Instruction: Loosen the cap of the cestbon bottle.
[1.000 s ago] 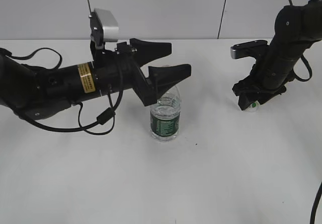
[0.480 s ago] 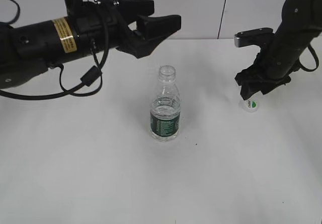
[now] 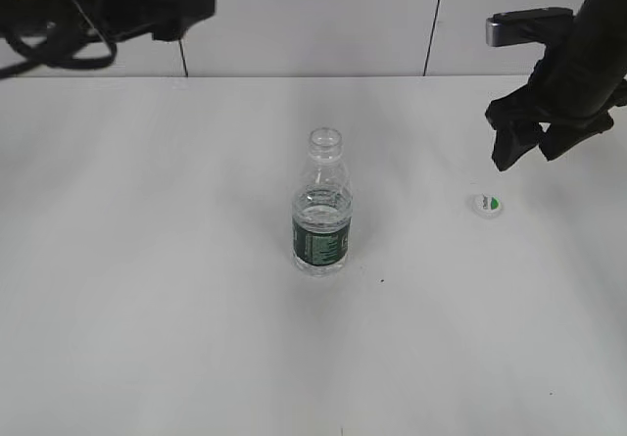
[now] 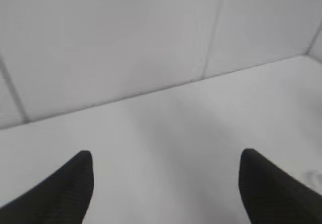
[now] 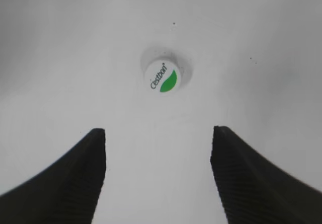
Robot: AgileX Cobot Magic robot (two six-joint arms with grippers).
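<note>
The cestbon bottle (image 3: 321, 206) stands upright in the middle of the white table, its neck open with no cap on it. The cap (image 3: 485, 204) lies on the table to its right, green patch up; it also shows in the right wrist view (image 5: 163, 76). My right gripper (image 3: 534, 144) hangs open and empty above and to the right of the cap; in its wrist view (image 5: 158, 138) the cap lies beyond the fingertips. My left gripper (image 4: 166, 158) is open and empty, lifted to the far upper left (image 3: 181, 5) and facing the wall.
The white table (image 3: 196, 309) is bare apart from the bottle and cap. A white tiled wall (image 3: 313, 15) closes the far edge. The left arm's cables (image 3: 59, 44) hang at the top left.
My left arm has swung up and away to the upper left, off the bottle. My right gripper has let go of the cap on the table and risen up and to the right.
</note>
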